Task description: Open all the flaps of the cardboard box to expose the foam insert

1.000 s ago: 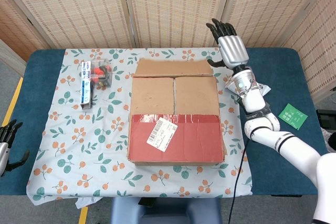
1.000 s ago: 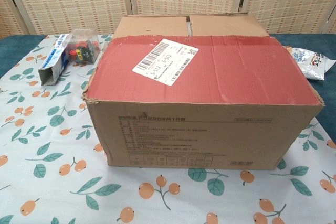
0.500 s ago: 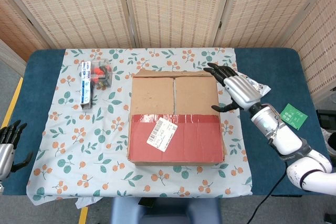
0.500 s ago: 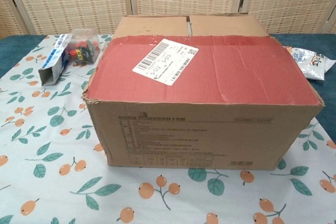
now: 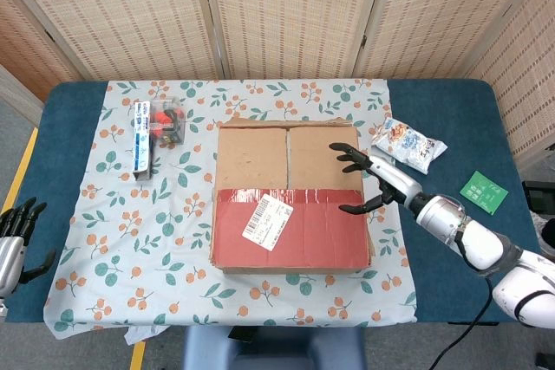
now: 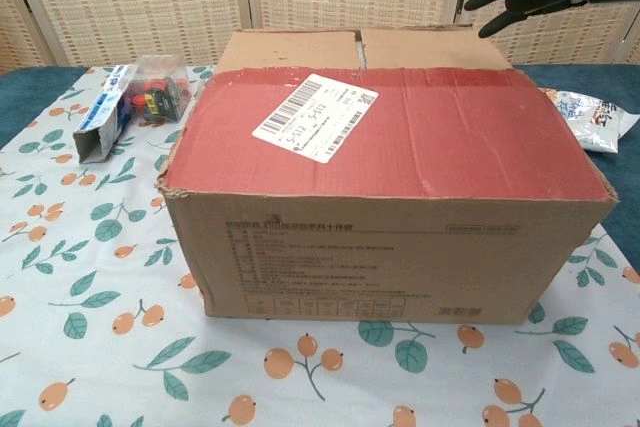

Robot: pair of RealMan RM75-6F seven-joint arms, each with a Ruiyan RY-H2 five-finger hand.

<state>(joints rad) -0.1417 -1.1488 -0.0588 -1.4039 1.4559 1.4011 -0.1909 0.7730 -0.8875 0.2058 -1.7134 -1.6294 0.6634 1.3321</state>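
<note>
Right hand (image 5: 371,181), fingers spread and holding nothing, above the box's (image 5: 290,192) right edge; box mid-cloth, flaps lying flat, red flap (image 6: 400,132) with label (image 6: 315,117) nearest the robot.

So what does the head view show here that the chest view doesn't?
Only the head view shows the left hand, open beside the table's left edge, the green packet on the blue cloth, and the right forearm. Only the chest view shows the box's printed front wall. Both show the cardboard box with its red flap and label closed, the right hand open above it, and the snack bag.
</note>
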